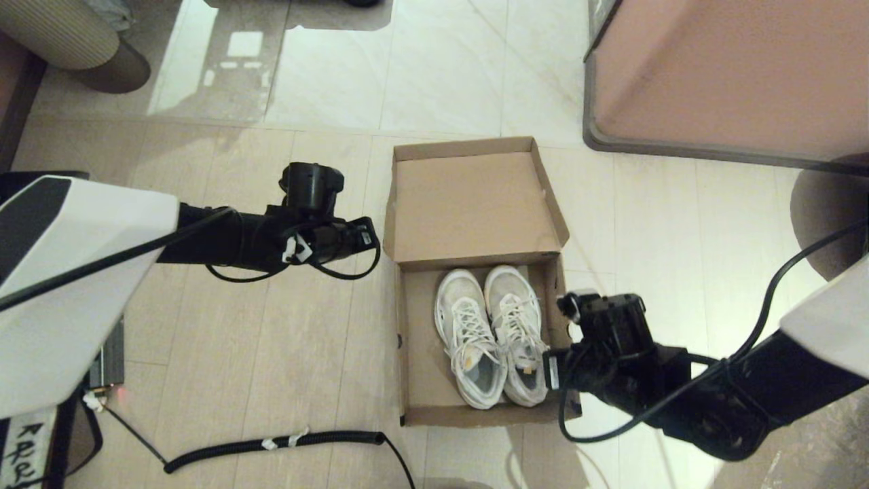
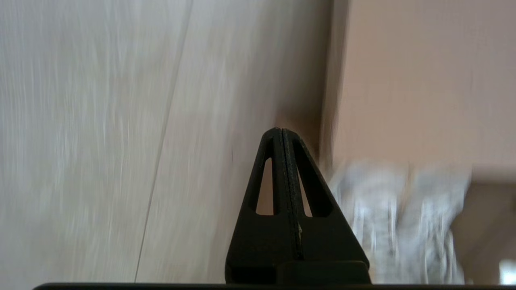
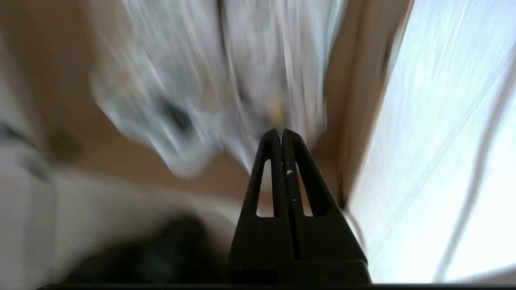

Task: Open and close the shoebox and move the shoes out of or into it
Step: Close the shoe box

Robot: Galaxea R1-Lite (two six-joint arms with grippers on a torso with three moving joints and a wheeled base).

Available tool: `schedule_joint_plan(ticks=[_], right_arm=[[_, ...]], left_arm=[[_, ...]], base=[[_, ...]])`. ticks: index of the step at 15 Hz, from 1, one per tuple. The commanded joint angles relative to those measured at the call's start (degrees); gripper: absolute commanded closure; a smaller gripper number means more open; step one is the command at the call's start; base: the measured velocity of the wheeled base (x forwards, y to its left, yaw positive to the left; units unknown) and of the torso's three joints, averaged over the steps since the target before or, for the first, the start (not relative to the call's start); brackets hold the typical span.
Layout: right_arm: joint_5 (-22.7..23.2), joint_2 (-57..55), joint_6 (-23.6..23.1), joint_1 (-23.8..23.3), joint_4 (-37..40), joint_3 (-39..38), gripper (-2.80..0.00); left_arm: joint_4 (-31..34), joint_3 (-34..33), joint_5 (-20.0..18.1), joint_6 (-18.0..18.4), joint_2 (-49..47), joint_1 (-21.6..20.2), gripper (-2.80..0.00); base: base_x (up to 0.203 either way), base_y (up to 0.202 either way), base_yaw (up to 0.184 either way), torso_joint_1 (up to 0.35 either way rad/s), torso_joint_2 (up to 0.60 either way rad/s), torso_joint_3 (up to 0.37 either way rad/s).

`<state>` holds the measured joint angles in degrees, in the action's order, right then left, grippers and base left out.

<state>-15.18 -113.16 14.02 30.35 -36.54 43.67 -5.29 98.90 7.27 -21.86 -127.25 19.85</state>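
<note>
Two hands are in play, and both have their fingers pressed together with nothing between them. My right hand [image 3: 282,135] sits just beside the shoebox's [image 1: 415,360] right wall, near the heel end of the shoes [image 1: 490,333]. My left hand [image 2: 281,133] hangs off the box's left side, level with the hinge line of the lid [image 1: 472,204], apart from the cardboard.

Position of the task items: the shoebox lies on the tiled floor [image 1: 285,339], its lid open and tilted, away from me. The shoes sit side by side around the middle of the tray, toes toward the lid, soles down, touching each other.

Step in hand, as I judge it: the box is open and the pair is inside, so either the lid is to be closed or the shoes are to come out; I cannot tell which. To lift a shoe, the right hand must first part its fingers, then descend over the collar or heel. To close, a hand must get under the lid's far edge.

Markings: no brand, label or legible print shows on box or shoes. A cabinet [image 1: 733,75] stands well apart at the far right.
</note>
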Motion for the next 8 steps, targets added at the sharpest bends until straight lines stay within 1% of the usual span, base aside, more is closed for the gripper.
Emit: schedule_joint_plan(ticks=[1,2,3,5,7,8], right_arm=[[1.7,6.7,2.8,-2.8,16.8,13.9,0.0],[2.9,7.4,4.1,-5.4,23.2,18.6,0.0],[3.9,7.8,5.0,-8.8,27.0,21.1,0.0],[4.3,7.4,5.2,-11.8,28.5,21.8,0.0],[3.4,8.1,4.7,-13.5,28.6,21.9,0.0],[2.4,8.9,4.3,-13.8,28.9,21.9,0.0]], left_arm=[[0.2,6.7,0.1,-0.4,-5.9,-0.8,0.0],[0.5,8.1,0.3,-0.5,-7.0,-1.2,0.0],[0.5,8.3,0.4,-0.6,-7.1,-1.5,0.0],[0.5,8.9,1.0,-1.8,-7.7,-2.3,0.0],[0.4,9.1,4.5,-3.4,-7.8,-3.4,0.0],[0.3,9.0,5.1,-5.0,-7.8,-3.8,0.0]], base=[[0.0,0.0,0.0,0.0,0.0,0.0],[0.0,0.0,0.0,0.0,0.0,0.0],[0.0,0.0,0.0,0.0,0.0,0.0],[0.0,0.0,0.0,0.0,0.0,0.0],[0.0,0.0,0.0,0.0,0.0,0.0],[0.0,0.0,0.0,0.0,0.0,0.0]])
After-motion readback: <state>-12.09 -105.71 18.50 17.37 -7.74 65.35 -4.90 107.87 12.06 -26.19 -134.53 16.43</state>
